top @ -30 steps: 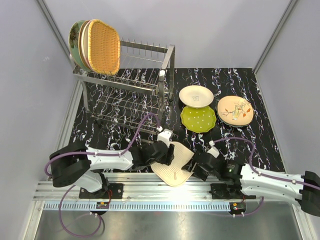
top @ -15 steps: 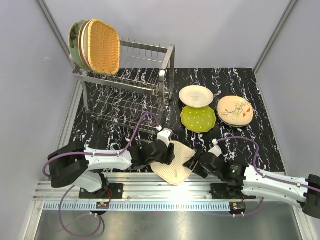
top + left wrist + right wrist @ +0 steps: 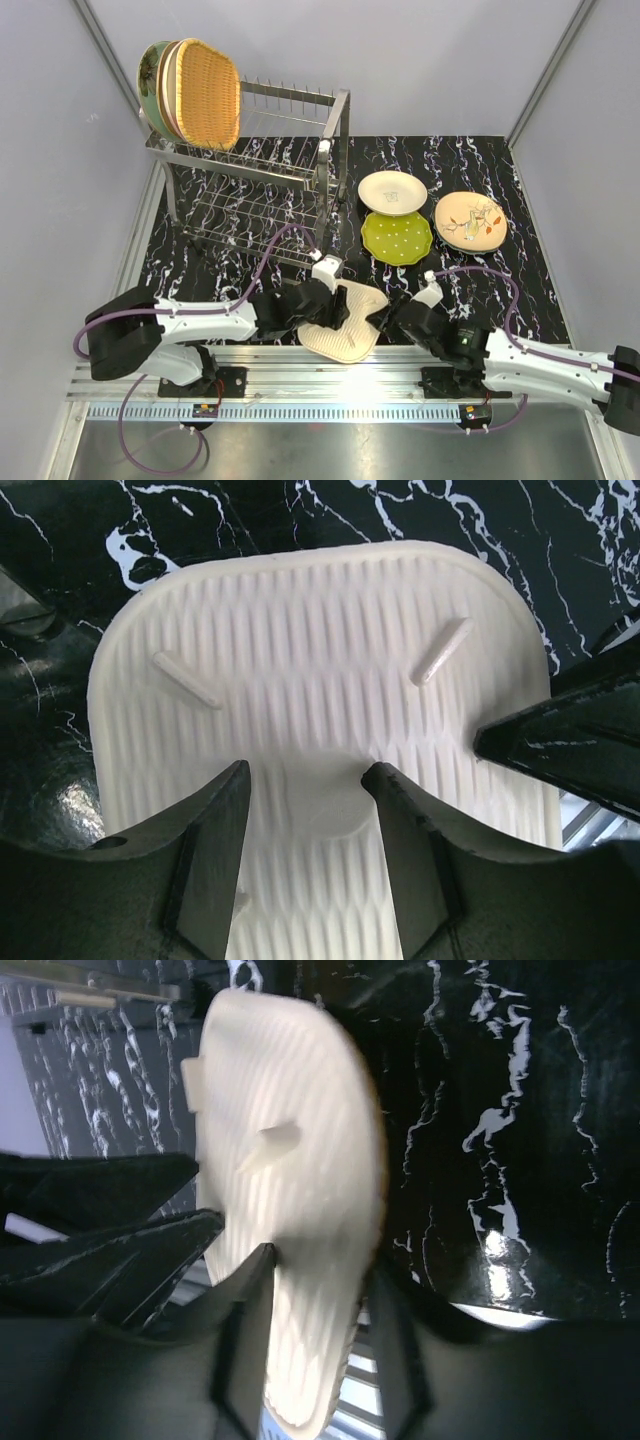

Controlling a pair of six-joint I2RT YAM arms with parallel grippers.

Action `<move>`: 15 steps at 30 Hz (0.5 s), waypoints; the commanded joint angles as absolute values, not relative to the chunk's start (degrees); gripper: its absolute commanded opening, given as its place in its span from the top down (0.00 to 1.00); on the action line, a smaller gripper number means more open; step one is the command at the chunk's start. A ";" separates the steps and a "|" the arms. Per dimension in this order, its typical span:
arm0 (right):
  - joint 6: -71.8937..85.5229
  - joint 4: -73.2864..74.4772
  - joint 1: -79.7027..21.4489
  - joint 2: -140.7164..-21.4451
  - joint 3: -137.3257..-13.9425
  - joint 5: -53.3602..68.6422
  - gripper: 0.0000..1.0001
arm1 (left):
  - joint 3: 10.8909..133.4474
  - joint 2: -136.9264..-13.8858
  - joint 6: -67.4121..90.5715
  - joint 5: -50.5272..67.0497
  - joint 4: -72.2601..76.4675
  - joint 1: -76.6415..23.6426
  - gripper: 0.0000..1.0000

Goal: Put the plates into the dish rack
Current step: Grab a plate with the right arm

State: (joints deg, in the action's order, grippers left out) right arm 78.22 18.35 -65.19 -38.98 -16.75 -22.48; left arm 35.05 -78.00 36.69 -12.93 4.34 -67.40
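A cream woven plate (image 3: 350, 328) lies upside-down at the table's near edge, partly over it; its ribbed underside fills the left wrist view (image 3: 320, 650). My left gripper (image 3: 328, 303) is open, its fingers spread over the plate's underside (image 3: 305, 780). My right gripper (image 3: 386, 318) straddles the plate's right rim (image 3: 320, 1265) and is closing on it, so the plate (image 3: 290, 1130) shows nearly edge-on. The dish rack (image 3: 250, 170) stands at the far left with an orange wicker plate (image 3: 208, 95) and others upright at its left end.
A cream plate (image 3: 392, 192), a lime dotted plate (image 3: 397, 237) and a beige floral plate (image 3: 470, 221) lie flat to the right of the rack. A metal rail (image 3: 300, 385) runs along the near edge. Grey walls stand at both sides.
My right gripper has risen slightly at the cream plate's right rim. The plate has shifted slightly and looks flatter from above. My left gripper has stayed over the plate.
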 commanded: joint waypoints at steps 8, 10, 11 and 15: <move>77.78 -2.55 -65.57 -42.72 -24.61 -24.70 0.85 | 36.91 -75.32 35.95 -8.17 0.79 -68.64 0.44; 77.61 -2.29 -65.57 -41.14 -24.52 -25.66 0.89 | 37.18 -74.01 35.42 -8.87 0.09 -68.64 0.43; 77.61 -1.85 -65.48 -40.78 -24.70 -26.01 0.90 | 37.44 -73.66 35.07 -9.75 -1.30 -68.73 0.42; 76.99 -0.44 -65.48 -39.99 -25.31 -26.55 0.96 | 38.93 -70.76 33.58 -12.56 -4.65 -68.64 0.26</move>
